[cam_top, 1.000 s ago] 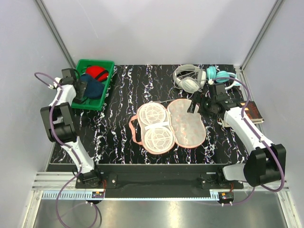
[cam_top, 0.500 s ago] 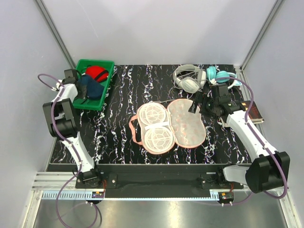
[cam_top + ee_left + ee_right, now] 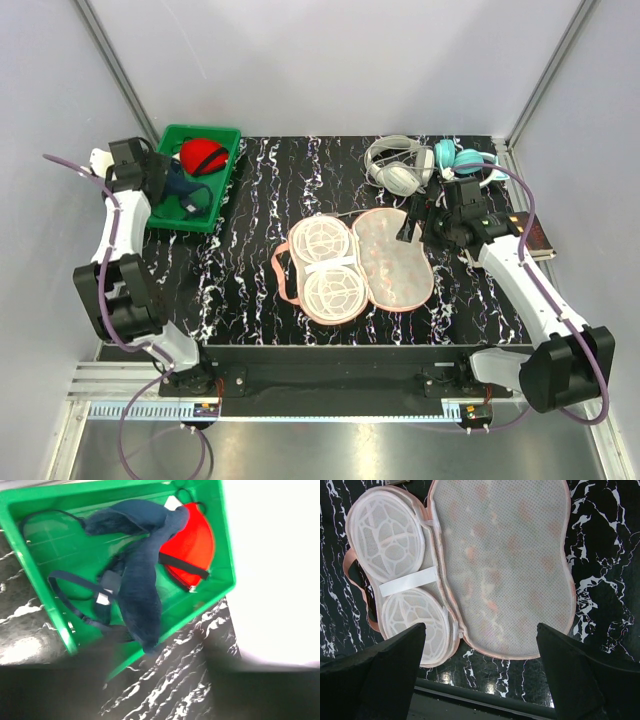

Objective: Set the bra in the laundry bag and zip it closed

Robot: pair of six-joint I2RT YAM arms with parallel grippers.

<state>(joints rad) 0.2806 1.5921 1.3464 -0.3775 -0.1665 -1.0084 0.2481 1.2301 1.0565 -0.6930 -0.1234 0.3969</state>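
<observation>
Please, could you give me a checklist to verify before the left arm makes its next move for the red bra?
1. Laundry bag lies open, mesh side up: ok.
2. Bra uncovered for grasping: not ok; the dark blue garment overlaps one side of it.
3. Bra location known: ok, inside the green bin.
4. Left pincer jaws open: ok.
5. Right pincer open, holding nothing: ok.

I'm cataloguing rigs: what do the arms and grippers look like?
The left arm and right arm have white links, black joint housings and a purple cable looping along each. The right gripper is black, its fingers dark and wedge-shaped.
</observation>
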